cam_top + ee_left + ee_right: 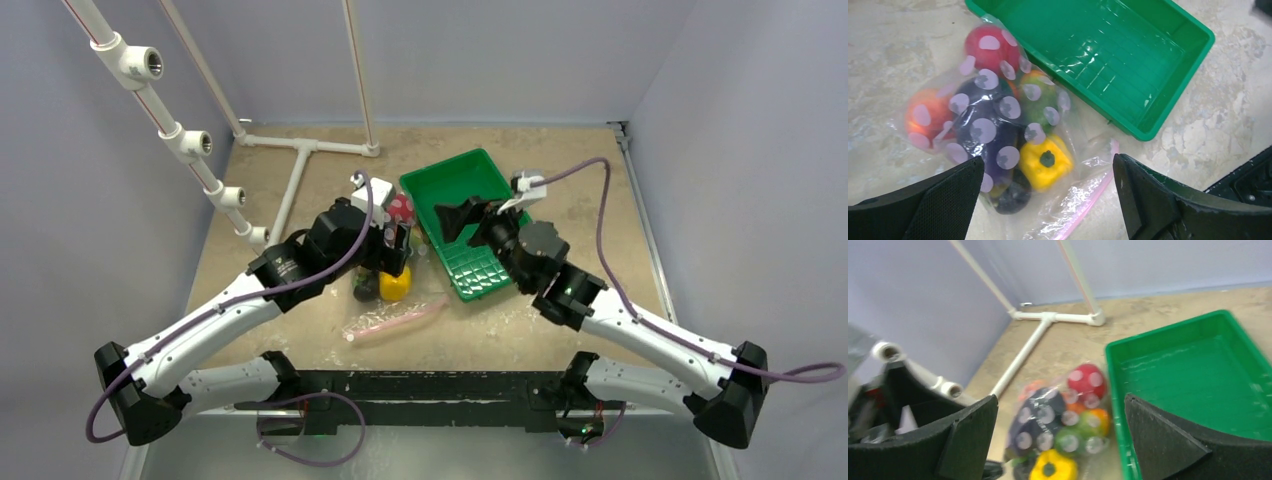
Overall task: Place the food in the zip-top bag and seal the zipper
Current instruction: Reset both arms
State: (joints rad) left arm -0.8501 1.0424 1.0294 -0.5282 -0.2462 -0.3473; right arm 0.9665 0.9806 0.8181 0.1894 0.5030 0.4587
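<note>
While both grippers stand wide with nothing between their fingers, the zip-top bag (1070,135) lies on the table (898,40) just left of the green tray (1168,50), its film touching the rim. The food (998,107) is inside it: red tomato (990,47) and green-orange pepper (1040,97) beside the tray, purple eggplant (973,145) and an orange-red piece (923,117) farther from it, yellow pepper (1045,162) toward the zipper (1093,197). That pink strip trails off the tray's near corner — whether it is pressed shut is hard to tell. The left gripper (1048,159) hovers over the bag, the right gripper (1060,397) over the tray.
</note>
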